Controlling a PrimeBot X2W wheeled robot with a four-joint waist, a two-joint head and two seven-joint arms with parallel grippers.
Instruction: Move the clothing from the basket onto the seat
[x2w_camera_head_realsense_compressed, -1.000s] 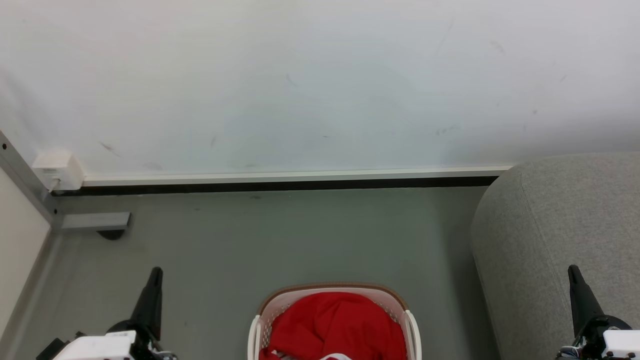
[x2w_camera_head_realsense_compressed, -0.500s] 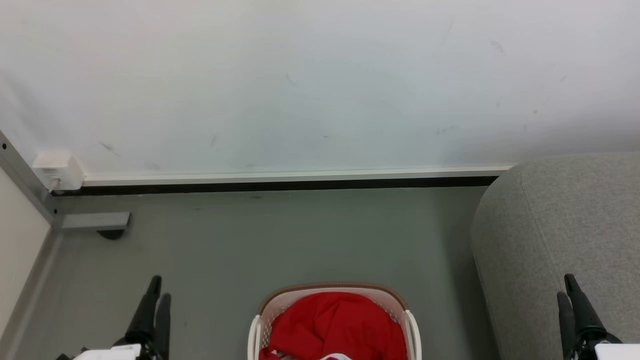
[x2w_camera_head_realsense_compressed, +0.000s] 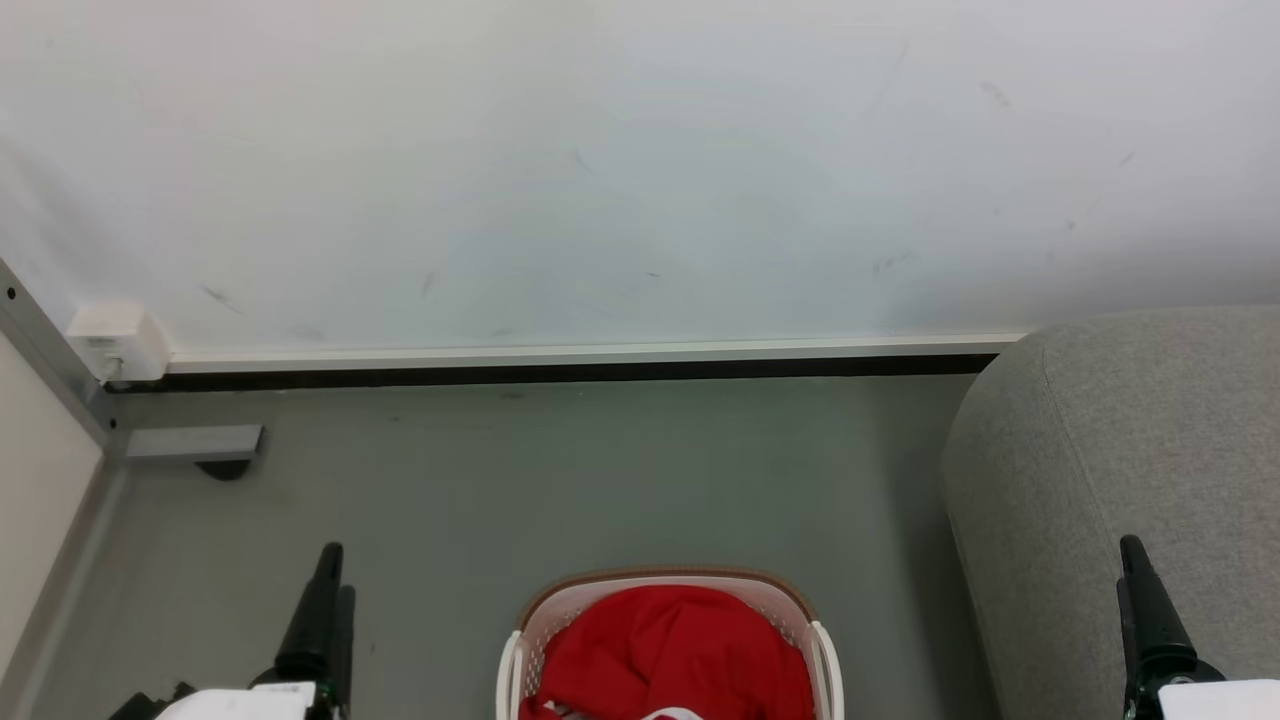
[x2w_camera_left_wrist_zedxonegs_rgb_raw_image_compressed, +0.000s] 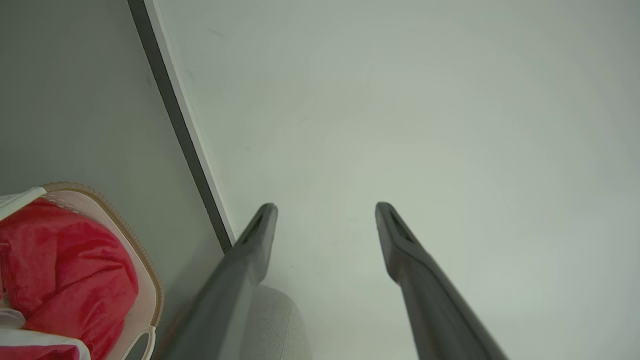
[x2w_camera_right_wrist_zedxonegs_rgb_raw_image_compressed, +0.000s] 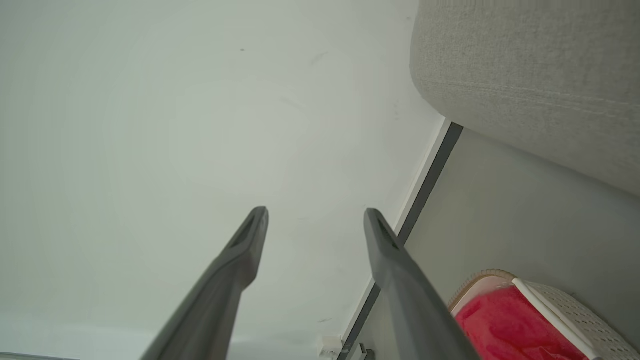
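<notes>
The left tool (x2w_camera_left_wrist_zedxonegs_rgb_raw_image_compressed: 326, 210) has its two dark fingers spread apart, pointing toward the pale wall (x2w_camera_left_wrist_zedxonegs_rgb_raw_image_compressed: 450, 100). The right tool (x2w_camera_right_wrist_zedxonegs_rgb_raw_image_compressed: 315, 215) is spread the same way, its fingers parted before that wall. In the head view the left one rises at the lower left over the grey floor (x2w_camera_head_realsense_compressed: 500, 480) and the right one at the lower right in front of the seat (x2w_camera_head_realsense_compressed: 1120, 430) — both well apart from the basket (x2w_camera_head_realsense_compressed: 665, 576), which stands on the floor between them, near the seat's rounded side. The clothing (x2w_camera_head_realsense_compressed: 670, 650) — red and bunched — lies inside the basket, heaped about level with its brown rim. A dark baseboard strip (x2w_camera_head_realsense_compressed: 560, 370) runs where floor meets wall.
</notes>
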